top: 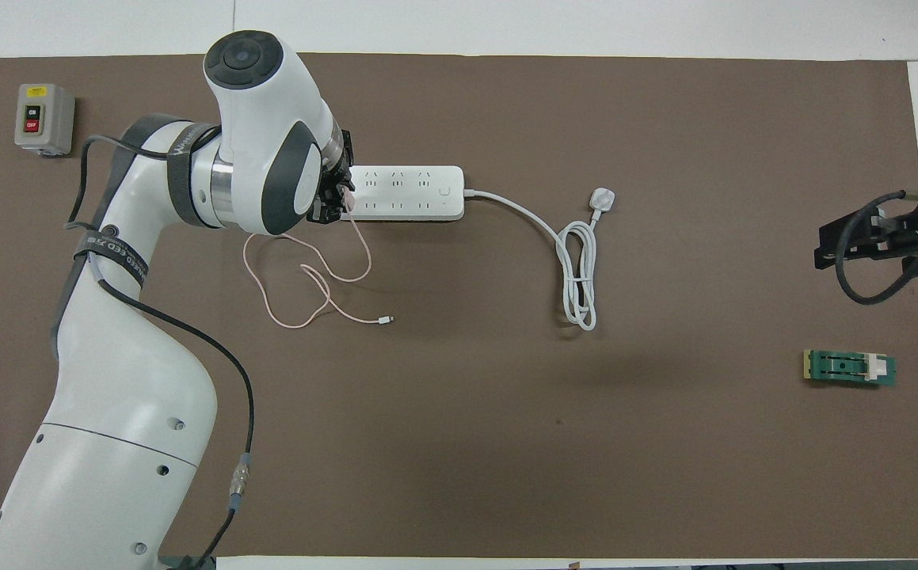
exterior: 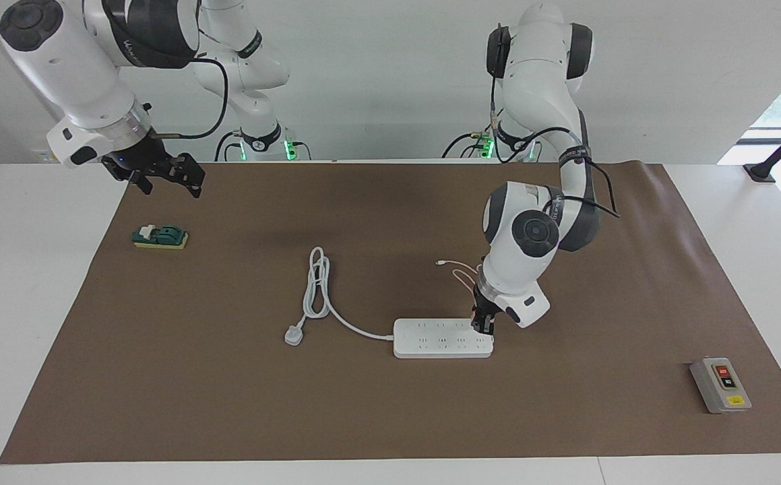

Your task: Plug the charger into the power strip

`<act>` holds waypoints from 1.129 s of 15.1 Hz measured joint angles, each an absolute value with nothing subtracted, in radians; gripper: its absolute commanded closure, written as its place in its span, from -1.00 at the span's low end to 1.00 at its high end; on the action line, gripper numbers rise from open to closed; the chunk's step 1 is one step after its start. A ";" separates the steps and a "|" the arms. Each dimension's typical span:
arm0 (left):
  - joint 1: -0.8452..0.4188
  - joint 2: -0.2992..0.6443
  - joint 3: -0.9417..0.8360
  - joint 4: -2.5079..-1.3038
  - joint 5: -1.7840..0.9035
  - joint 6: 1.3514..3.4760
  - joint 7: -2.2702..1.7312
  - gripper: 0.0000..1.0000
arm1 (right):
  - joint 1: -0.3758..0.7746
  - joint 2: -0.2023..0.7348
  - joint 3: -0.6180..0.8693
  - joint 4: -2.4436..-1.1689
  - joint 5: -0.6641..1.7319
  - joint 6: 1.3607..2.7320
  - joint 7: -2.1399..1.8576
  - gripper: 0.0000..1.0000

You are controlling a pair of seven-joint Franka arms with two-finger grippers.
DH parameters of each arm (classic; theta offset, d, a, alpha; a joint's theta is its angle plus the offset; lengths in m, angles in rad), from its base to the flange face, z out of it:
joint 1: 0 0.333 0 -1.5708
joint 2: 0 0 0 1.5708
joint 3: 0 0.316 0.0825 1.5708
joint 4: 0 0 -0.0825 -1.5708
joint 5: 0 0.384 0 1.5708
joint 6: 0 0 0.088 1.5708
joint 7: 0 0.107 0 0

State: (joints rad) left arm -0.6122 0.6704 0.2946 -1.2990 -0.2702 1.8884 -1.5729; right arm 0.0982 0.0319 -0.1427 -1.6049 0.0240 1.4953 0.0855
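Brown mat (exterior: 228, 404) bears power strip (exterior: 430, 343), charger (top: 347, 203).

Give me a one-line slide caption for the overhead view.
Left claw holds the pale pink cube charger at the end of the long white power strip.

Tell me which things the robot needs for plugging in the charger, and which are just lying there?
Needed:
- charger, held by the shut left gripper at the power strip's end
- its pink cable
- power strip

Just lying about:
- grey switch box
- green knife switch
- the strip's own white plug
- right gripper, open, waiting
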 measured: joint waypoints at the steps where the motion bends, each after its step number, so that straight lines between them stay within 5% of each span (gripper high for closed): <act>1: -0.612 0.670 0.295 -1.299 -0.270 1.889 -1.573 1.00 | 0.098 0.032 -0.143 -1.605 0.024 1.495 0.086 -1.00; 17: -0.636 0.629 0.303 -1.380 -0.260 1.966 -1.578 1.00 | 0.098 0.032 -0.143 -1.605 0.024 1.495 0.086 -1.00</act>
